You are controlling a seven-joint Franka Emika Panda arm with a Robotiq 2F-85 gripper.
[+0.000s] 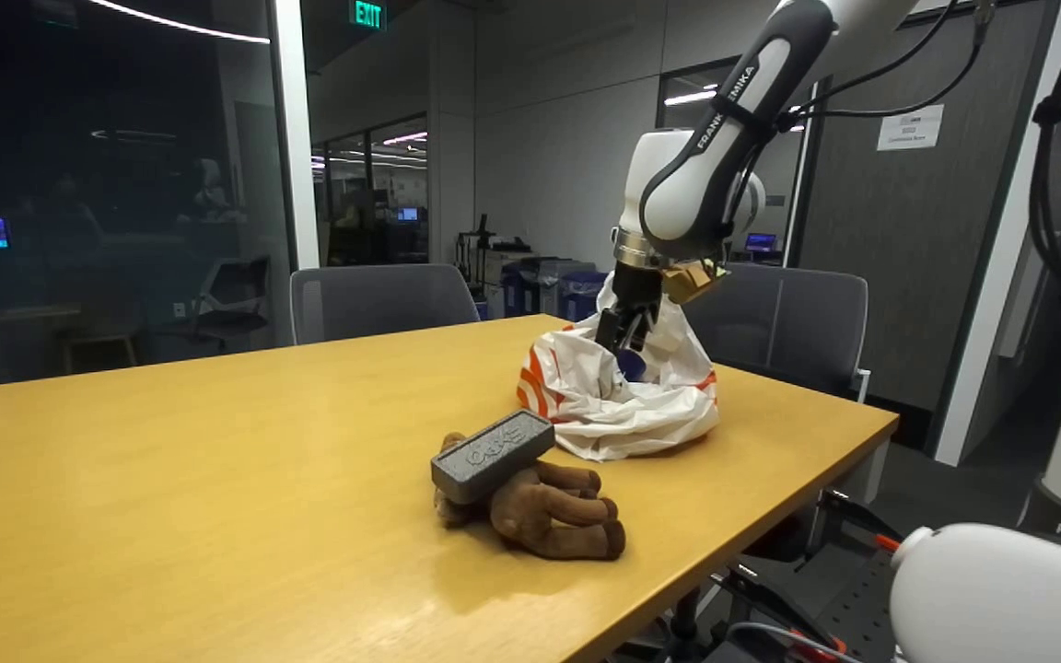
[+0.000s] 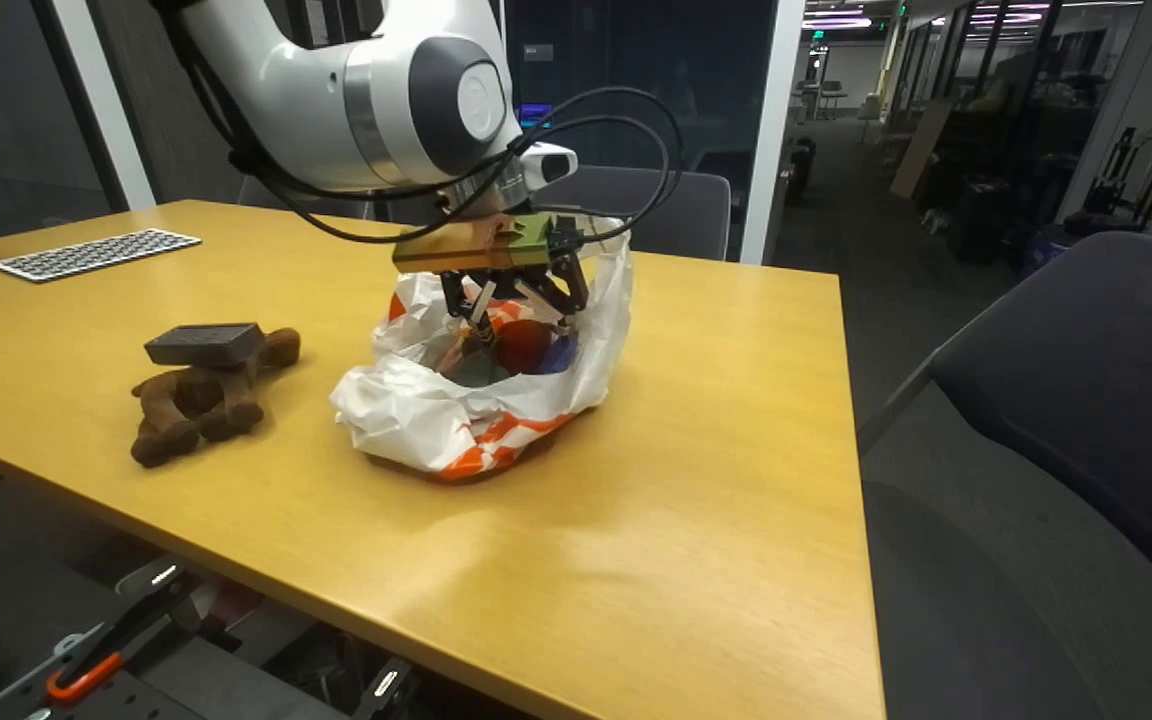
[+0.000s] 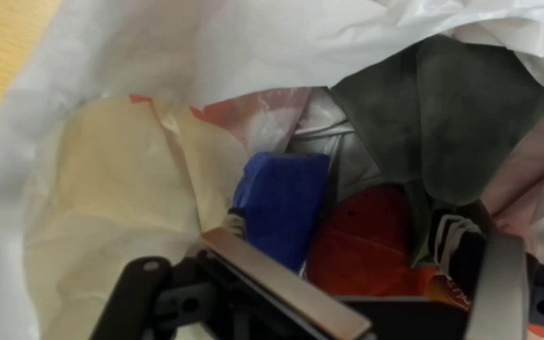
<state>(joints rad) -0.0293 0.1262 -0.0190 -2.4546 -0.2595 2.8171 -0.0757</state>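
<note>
crumpled white-and-orange plastic bag (image 1: pixel 632 424), mouth open, far right on table (image 1: pixel 217 460) in an exterior view, blue item (image 3: pixel 284 208) inside, left of rounded red item (image 3: pixel 366 241) in wrist view

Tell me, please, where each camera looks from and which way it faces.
An exterior view: above the table, facing down at the bag, keyboard at far left; arm and hand show.
An exterior view: above the table, nearer the stuffed animal, facing past it to the bag; arm and hand show.
Wrist view: beside the hand, facing down into the bag at a blue item and red item; fingers show at bottom.
Both exterior views share the bag, stuffed animal and gray block atop it.
</note>
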